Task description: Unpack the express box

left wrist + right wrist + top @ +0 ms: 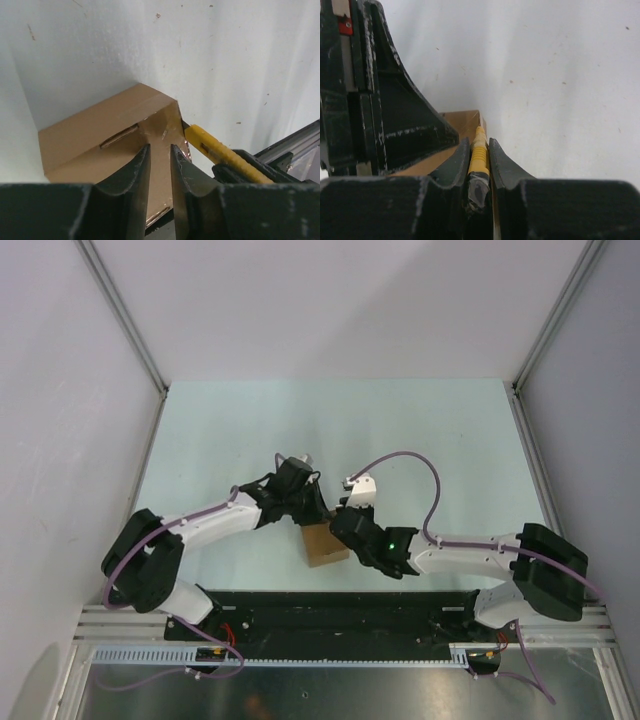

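Observation:
The express box (pixel 325 545) is a small brown cardboard box on the pale table near the front edge; it also shows in the left wrist view (pixel 100 132) and the right wrist view (pixel 462 120). My left gripper (pixel 303 508) (pixel 160 147) rests on the box's top, its jaws nearly shut with nothing between them. My right gripper (pixel 348 528) (pixel 479 142) is shut on a yellow-and-black utility knife (pixel 479 155). The knife's tip (pixel 197 135) lies at the box's upper corner edge. The box's inside is hidden.
A black base strip (pixel 330 605) and an aluminium rail (pixel 295 145) run just in front of the box. White enclosure walls (pixel 60 390) stand to the left, right and back. The left gripper's body (pixel 395 120) sits close beside my right fingers.

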Robot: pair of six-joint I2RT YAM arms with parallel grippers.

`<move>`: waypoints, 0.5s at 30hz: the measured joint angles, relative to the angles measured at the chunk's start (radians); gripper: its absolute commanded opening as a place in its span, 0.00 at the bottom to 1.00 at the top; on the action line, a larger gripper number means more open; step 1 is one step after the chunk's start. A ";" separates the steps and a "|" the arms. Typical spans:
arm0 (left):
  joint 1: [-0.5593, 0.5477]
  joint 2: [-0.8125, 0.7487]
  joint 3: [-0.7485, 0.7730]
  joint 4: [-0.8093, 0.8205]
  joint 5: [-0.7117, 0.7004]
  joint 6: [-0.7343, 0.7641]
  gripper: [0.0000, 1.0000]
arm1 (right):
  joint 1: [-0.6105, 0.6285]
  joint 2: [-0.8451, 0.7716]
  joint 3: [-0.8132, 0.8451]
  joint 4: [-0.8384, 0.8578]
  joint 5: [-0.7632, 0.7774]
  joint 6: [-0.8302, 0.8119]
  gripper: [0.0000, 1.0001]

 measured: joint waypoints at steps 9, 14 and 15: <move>0.007 -0.019 0.021 -0.082 -0.009 0.057 0.24 | -0.103 0.060 0.000 0.208 -0.178 -0.198 0.00; 0.032 -0.023 0.045 -0.113 -0.009 0.082 0.24 | -0.119 0.077 0.000 0.264 -0.240 -0.262 0.00; 0.039 -0.024 0.054 -0.114 -0.010 0.088 0.24 | -0.117 0.078 0.000 0.267 -0.249 -0.267 0.00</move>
